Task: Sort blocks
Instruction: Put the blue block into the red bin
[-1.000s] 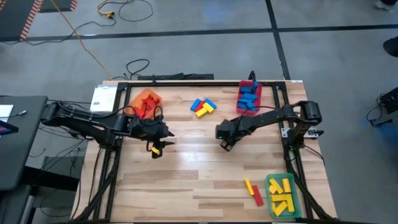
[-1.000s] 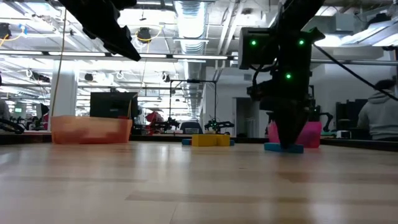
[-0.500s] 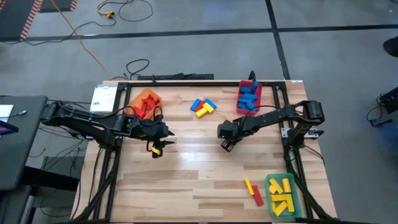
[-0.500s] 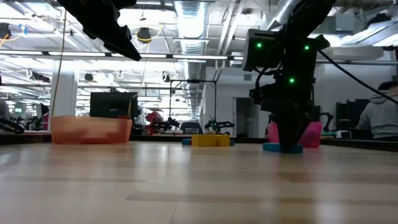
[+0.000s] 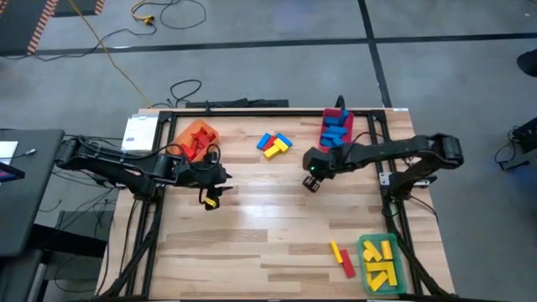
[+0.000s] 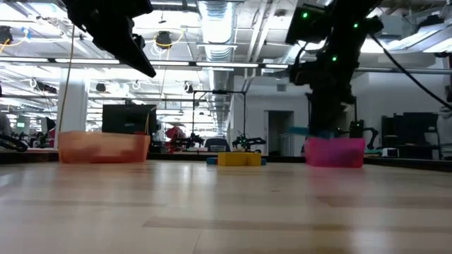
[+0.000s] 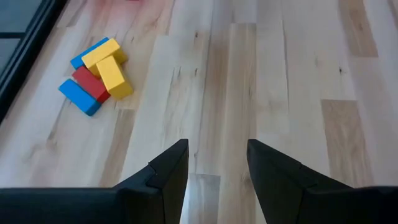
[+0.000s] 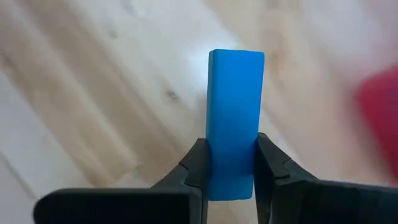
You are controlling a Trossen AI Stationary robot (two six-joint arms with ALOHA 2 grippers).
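My right gripper (image 5: 312,180) hangs above the table near the red bin (image 5: 336,130) and is shut on a blue block (image 8: 235,106), which the low view shows in the air (image 6: 309,131). At the left, my left gripper (image 7: 217,149) is held off the table, open, with nothing between its fingers. A small heap of blue, yellow and red blocks (image 5: 273,144) lies flat on the wood near the far edge, also in the left wrist view (image 7: 96,74). My right gripper pinches the blue block by its two long sides (image 8: 231,168), near one end, between its two fingers. The fingers come from above, slanting down. The rest of the block sticks out past the fingertips. It is lifted clear of the table and looks about level.
An orange bin (image 5: 197,138) with red blocks stands far left; the red bin holds blue blocks. A green bin (image 5: 382,262) with yellow blocks stands near right, a yellow block (image 5: 336,250) and a red block (image 5: 346,267) beside it. Bare wood (image 5: 260,226) fills the middle.
My right gripper has taken the blue block up off the table and carried it up and toward the far edge, nearer the red bin. The block, which lay on the wood a second ago, now hangs clear of it.
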